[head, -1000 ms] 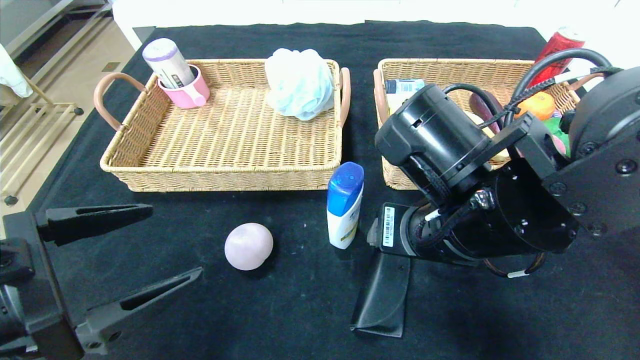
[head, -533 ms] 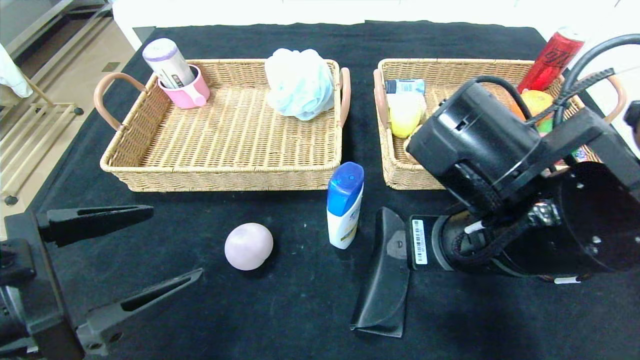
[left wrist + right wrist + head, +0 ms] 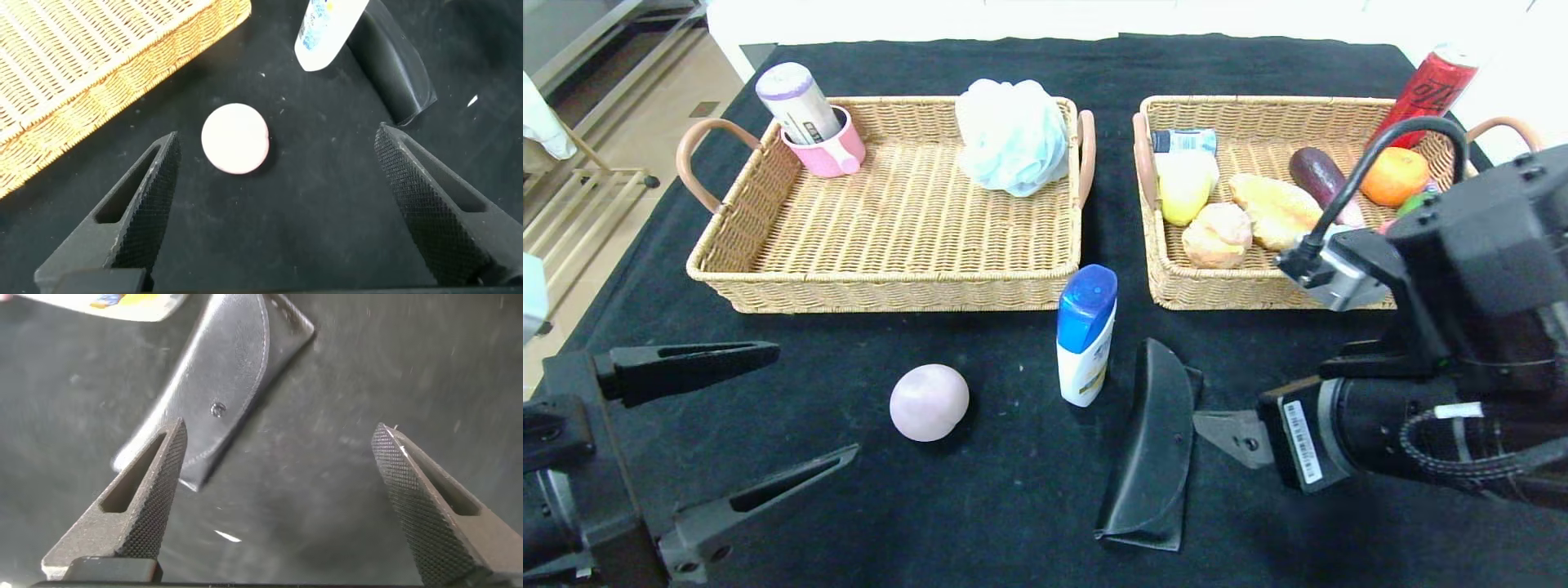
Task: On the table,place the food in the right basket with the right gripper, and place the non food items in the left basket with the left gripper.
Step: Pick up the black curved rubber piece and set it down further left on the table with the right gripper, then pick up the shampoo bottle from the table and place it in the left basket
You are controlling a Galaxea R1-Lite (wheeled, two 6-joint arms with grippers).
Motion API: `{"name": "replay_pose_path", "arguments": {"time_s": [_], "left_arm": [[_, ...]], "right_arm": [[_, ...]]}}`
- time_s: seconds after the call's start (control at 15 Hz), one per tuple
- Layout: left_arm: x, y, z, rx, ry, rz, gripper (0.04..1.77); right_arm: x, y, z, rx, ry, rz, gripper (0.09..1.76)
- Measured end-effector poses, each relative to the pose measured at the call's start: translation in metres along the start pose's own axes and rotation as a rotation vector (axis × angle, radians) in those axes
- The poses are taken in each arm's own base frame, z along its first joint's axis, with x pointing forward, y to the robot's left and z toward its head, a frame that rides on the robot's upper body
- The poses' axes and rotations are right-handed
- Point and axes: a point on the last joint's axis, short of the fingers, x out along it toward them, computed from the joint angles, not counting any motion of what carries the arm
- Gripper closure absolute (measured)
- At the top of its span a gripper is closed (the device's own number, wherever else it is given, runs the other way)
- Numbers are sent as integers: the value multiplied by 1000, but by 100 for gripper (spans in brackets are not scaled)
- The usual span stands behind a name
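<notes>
**Both grippers empty, three things on the cloth in front of the baskets**

So here's where you're at. Your left gripper (image 3: pixel 805 408) sits at the near left corner of the black-cloth table (image 3: pixel 980 506), fingers spread wide with nothing between them. In the left wrist view the pale pink round ball (image 3: pixel 235 138) lies on the cloth out ahead of those open fingers, not touched by either one.

Your right gripper (image 3: pixel 278 486) is low over the near right part of the table, fingers apart too and holding nothing. The right wrist view shows the black curved leather-look case (image 3: pixel 216 392) lying flat on the cloth beyond the fingertips, near the left finger (image 3: pixel 139 502) but I can't tell if it touches.

On the table in the head view, the ball (image 3: pixel 929 402), the white bottle with the blue cap (image 3: pixel 1086 335) standing upright, and the case (image 3: pixel 1156 445) sit in a row in front of the baskets, each apart from the next.

The left woven wicker basket (image 3: pixel 890 282) holds a pink cup (image 3: pixel 827 149) with a white-and-purple tube (image 3: pixel 796 100) leaning in it at the far left corner, plus a light blue mesh bath puff (image 3: pixel 1011 135) at the far right.

The right woven wicker basket (image 3: pixel 1233 290) holds bread rolls (image 3: pixel 1241 224), a yellow fruit (image 3: pixel 1183 189), a dark purple eggplant (image 3: pixel 1319 175), an orange (image 3: pixel 1395 175) and a small packet (image 3: pixel 1184 140). A red can (image 3: pixel 1429 86) leans at its far right corner.
</notes>
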Motion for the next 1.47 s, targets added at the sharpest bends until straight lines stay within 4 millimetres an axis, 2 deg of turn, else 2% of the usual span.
{"name": "replay_pose_path", "arguments": {"time_s": [0.27, 0.47, 0.8, 1.2, 1.47], "left_arm": [[1, 0, 0, -1, 4, 4, 9], [1, 0, -1, 1, 11, 20, 9], [1, 1, -2, 6, 23, 52, 9], [4, -8, 0, 26, 37, 83, 9], [10, -15, 1, 5, 42, 65, 9]], "right_arm": [[-25, -45, -10, -91, -105, 202, 17], [-42, -67, -20, -161, -223, 289, 16], [-57, -74, -39, -244, -346, 321, 15], [-54, -77, -58, -272, -410, 320, 15], [-58, -83, -60, -257, -426, 297, 15]]}}
